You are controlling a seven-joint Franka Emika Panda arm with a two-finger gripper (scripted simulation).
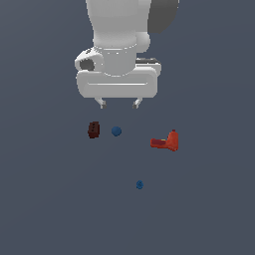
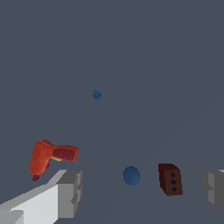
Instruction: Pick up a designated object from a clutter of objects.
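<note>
On the floor, the brown block (image 1: 93, 129) sits just beside the big blue ball (image 1: 116, 131); drill (image 1: 166, 142) & small ball (image 1: 139, 185) are farther off. My gripper (image 1: 119, 103) hangs above, fingers spread, holding nothing. I'm at the reach step. Next I think: slide over the block, go down w/o bumping the ball.

No readable text, labels or numbers anywhere.

The only marks are a few dark round spots on one face of the reddish-brown block (image 2: 170, 179), which sits just beside the larger blue ball (image 2: 131, 175); they form no letter or digit. The orange-red drill-shaped item (image 2: 49, 156), farther from the block on the ball's other side, carries a small yellowish patch with nothing legible on it. The white robot body above the block is unmarked.
</note>
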